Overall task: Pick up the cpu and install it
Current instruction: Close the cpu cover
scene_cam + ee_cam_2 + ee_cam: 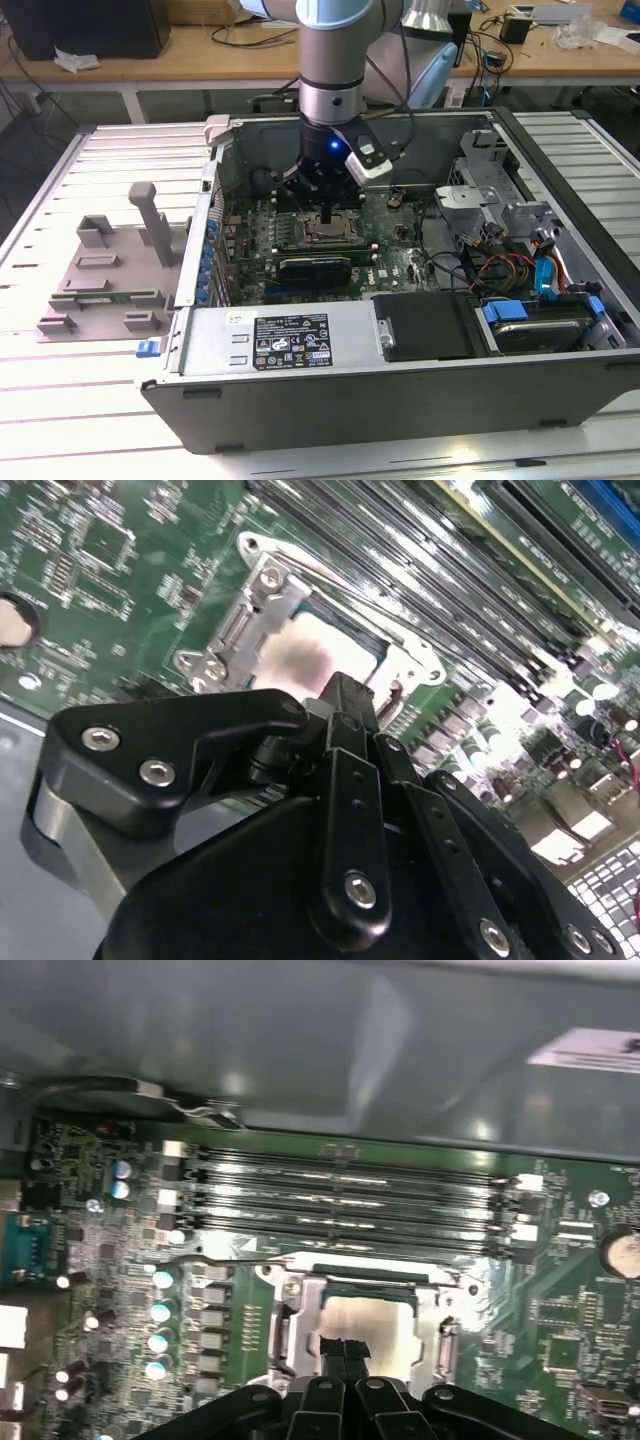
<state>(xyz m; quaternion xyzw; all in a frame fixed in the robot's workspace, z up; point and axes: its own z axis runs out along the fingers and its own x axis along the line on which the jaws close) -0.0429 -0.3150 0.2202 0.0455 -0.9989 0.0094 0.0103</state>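
Atop a white slatted metal surface (60, 400), inside an open grey computer case (400, 400), the small square silver-topped cpu (378, 1322) lies flat in its metal-rimmed socket frame (285, 1322) on the green motherboard (560, 1320). Directly above it hangs the black gripper (343, 1348), fingertips pressed together; whether they touch the chip cannot be told.

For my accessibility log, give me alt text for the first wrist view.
The tool, its tips together, sits at the edge of the pale silver cpu lying inside the metal socket frame on a green motherboard. Long memory slots run beside it.
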